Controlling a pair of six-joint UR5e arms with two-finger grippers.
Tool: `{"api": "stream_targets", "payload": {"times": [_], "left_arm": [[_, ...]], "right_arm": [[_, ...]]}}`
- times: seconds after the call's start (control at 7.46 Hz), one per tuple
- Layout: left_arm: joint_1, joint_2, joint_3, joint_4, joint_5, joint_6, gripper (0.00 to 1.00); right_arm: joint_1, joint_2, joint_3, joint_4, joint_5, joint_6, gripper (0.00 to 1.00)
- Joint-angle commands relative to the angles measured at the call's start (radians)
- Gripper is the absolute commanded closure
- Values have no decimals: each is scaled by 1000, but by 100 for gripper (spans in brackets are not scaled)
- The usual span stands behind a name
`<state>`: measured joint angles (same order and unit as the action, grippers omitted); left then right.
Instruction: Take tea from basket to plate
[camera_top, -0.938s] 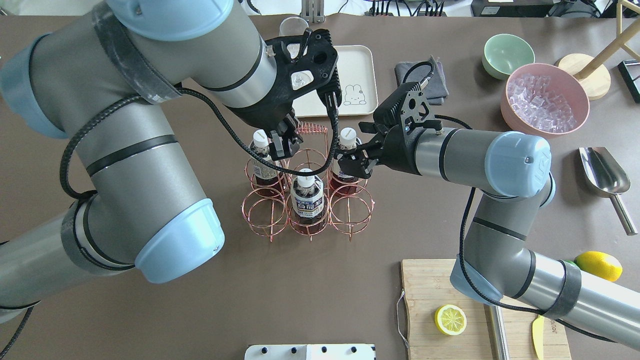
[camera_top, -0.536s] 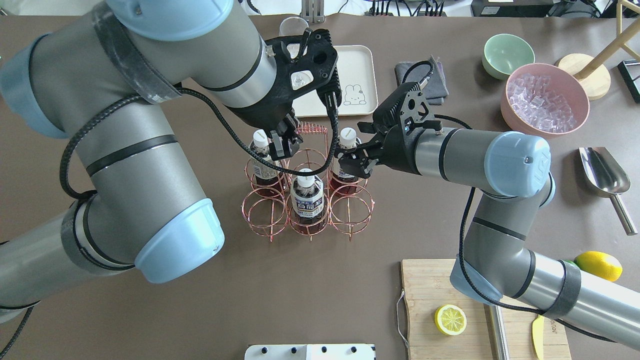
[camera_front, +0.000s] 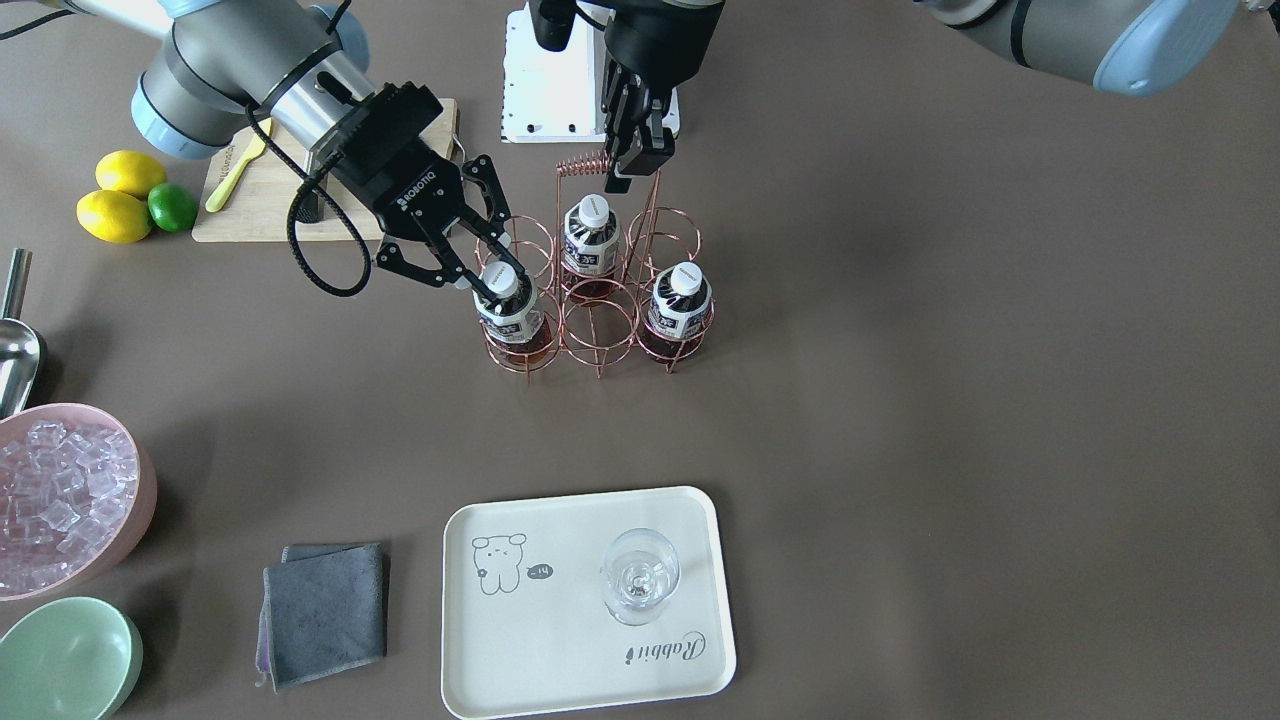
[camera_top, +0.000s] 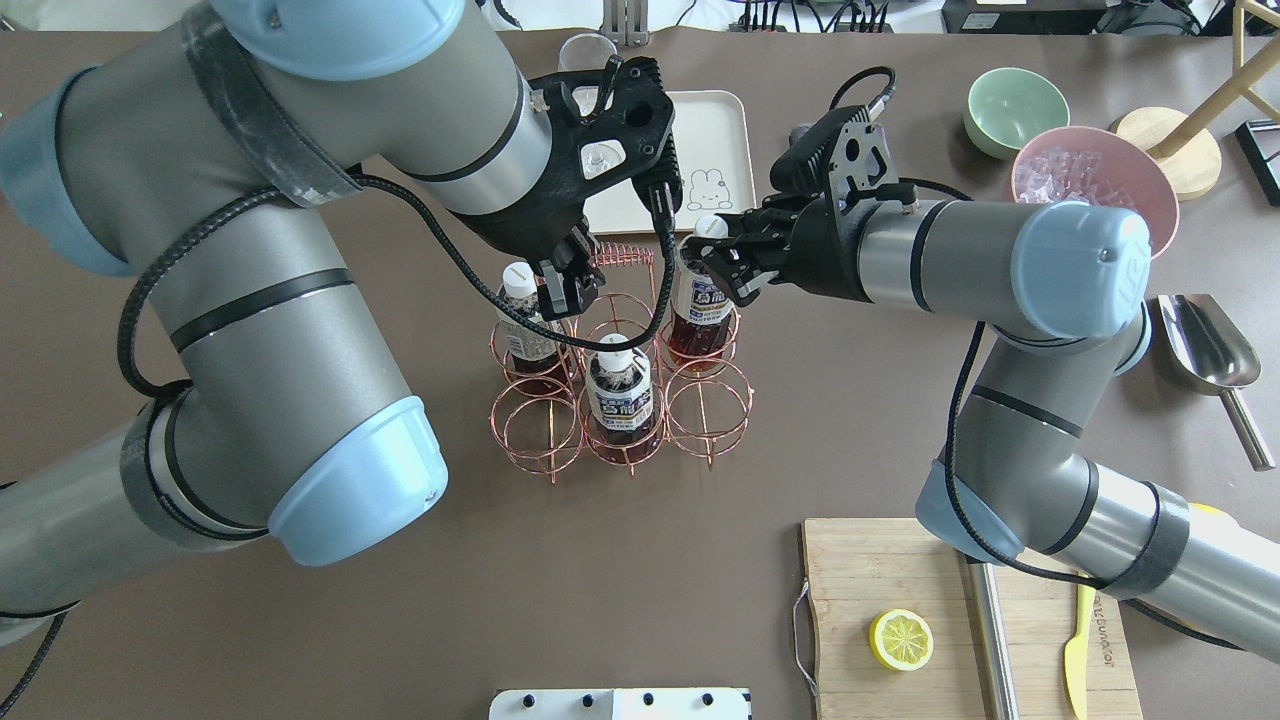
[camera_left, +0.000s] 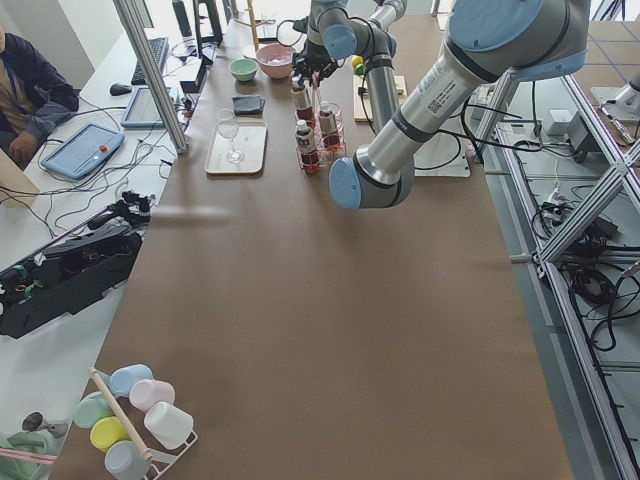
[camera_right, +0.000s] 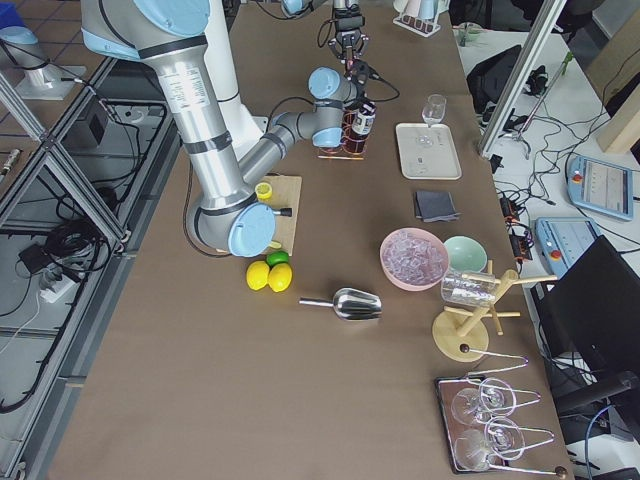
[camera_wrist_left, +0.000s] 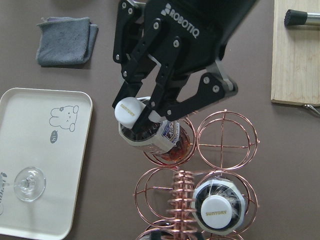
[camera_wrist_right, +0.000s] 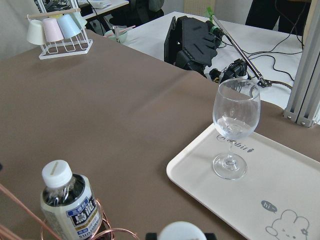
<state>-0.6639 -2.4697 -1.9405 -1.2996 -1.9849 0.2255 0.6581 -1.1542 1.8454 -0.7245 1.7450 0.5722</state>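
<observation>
My right gripper (camera_top: 718, 258) is shut on the neck of a tea bottle (camera_top: 698, 300) with a white cap. The bottle is raised and tilted, its base still in the far right cell of the copper wire basket (camera_top: 535, 430). It also shows in the front view (camera_front: 512, 315) and the left wrist view (camera_wrist_left: 150, 137). Two more tea bottles (camera_top: 525, 320) (camera_top: 620, 395) stand in other cells. My left gripper (camera_top: 566, 288) is shut on the basket's coiled handle (camera_front: 585, 160). The cream plate (camera_front: 570, 650) lies beyond the basket with a stemmed glass (camera_front: 640, 575) on it.
A grey cloth (camera_front: 325, 610) lies beside the plate. A pink bowl of ice (camera_front: 60, 500) and a green bowl (camera_top: 1015, 105) stand at the far right. A metal scoop (camera_top: 1205, 345) and a cutting board (camera_top: 870, 600) with a lemon half lie near right.
My right gripper has risen and moved toward the plate, lifting the tea bottle partway out of its cell. My left gripper has stayed on the handle.
</observation>
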Motion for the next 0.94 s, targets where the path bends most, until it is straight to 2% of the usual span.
{"api": "stream_targets", "payload": {"times": [0.0, 0.27, 0.54, 0.8], "left_arm": [[0, 0, 0, 0, 0, 0, 100], [0, -3, 0, 0, -2, 0, 100], [0, -3, -1, 0, -2, 0, 100], [-8, -3, -8, 2, -6, 0, 100]], "right_arm": [[116, 86, 67, -186, 125, 38, 100], [260, 177, 72, -306, 291, 58, 100], [308, 174, 54, -303, 300, 49, 100], [340, 175, -32, -285, 269, 46, 100]]}}
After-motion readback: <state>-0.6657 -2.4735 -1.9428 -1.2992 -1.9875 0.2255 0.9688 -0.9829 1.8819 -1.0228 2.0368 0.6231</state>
